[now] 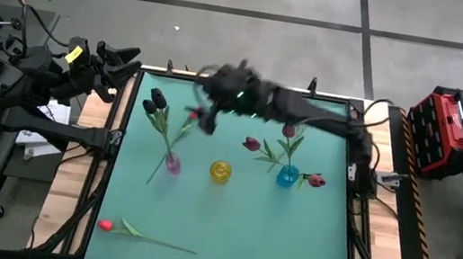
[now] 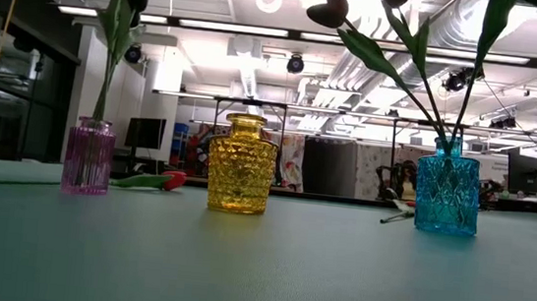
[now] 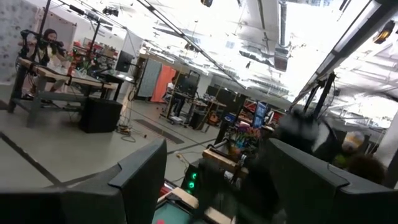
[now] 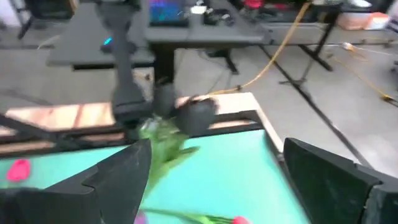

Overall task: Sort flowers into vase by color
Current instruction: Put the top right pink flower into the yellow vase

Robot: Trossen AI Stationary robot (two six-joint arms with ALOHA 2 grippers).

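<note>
Green matting covers the table (image 1: 227,229), with a bright workshop of benches and screens beyond it in the low view. Three small glass vases stand in a row across the middle: a pink vase (image 1: 172,164), a yellow vase (image 1: 220,172) and a blue vase (image 1: 288,176).

The right tool (image 1: 207,119) reaches from the right arm across the far part of the table and hangs above the mat, blurred. Its fingers (image 4: 124,174) are spread wide in the right wrist view, with nothing held between them. Just beneath and beside this tool, the pink vase holds near-black tulips (image 1: 157,101) leaning toward the far edge, and one red tulip lies on the mat beside it. Farther along the arm's side, the blue vase holds maroon tulips (image 1: 252,143), one head (image 1: 316,180) leaning to the right above the vase. The yellow vase, between the two, stands empty.

A red-pink tulip (image 1: 106,225) lies flat on the mat, well apart from the right tool, near the front left corner.

The left tool (image 1: 119,59) waits off the table's far left corner, fingers (image 3: 140,180) part open and empty.
</note>
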